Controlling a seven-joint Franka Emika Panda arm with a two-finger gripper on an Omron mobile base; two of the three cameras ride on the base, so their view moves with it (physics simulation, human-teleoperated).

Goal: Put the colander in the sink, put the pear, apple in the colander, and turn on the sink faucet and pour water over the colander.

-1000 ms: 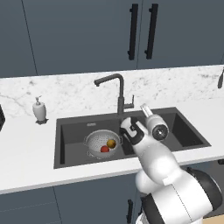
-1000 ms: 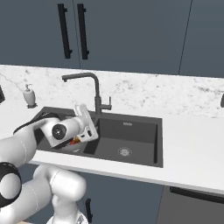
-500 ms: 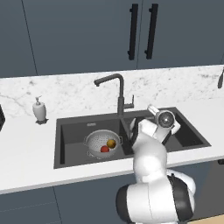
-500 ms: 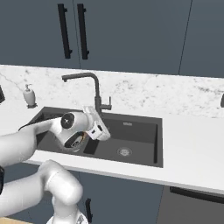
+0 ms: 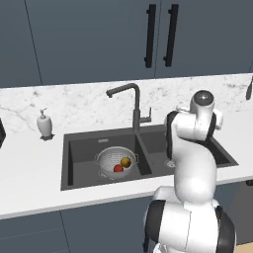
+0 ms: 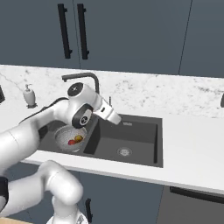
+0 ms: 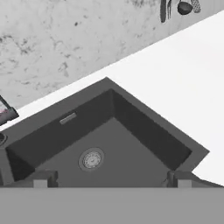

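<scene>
The silver colander [image 5: 111, 160] sits in the left basin of the dark sink [image 5: 79, 148]. The red apple [image 5: 118, 168] and the yellowish pear [image 5: 126, 161] lie inside it. In the right base view the colander [image 6: 65, 136] is partly hidden behind my arm. The dark faucet [image 5: 134, 105] rises behind the divider, its spout over the left basin. My gripper [image 6: 116, 119] hangs over the right basin, right of the faucet [image 6: 85, 78]. In the hand view the gripper [image 7: 111, 179] is open and holds nothing, above the right basin's drain [image 7: 91, 159].
A white soap dispenser [image 5: 44, 123] stands on the white counter left of the sink. Dark utensils [image 7: 179, 6] hang on the marble backsplash at the far right. Dark cabinets with black handles [image 5: 160, 34] hang above.
My arm has swung right, from near the divider to above the right basin. The gripper has stayed open. Colander and fruit have not moved.
</scene>
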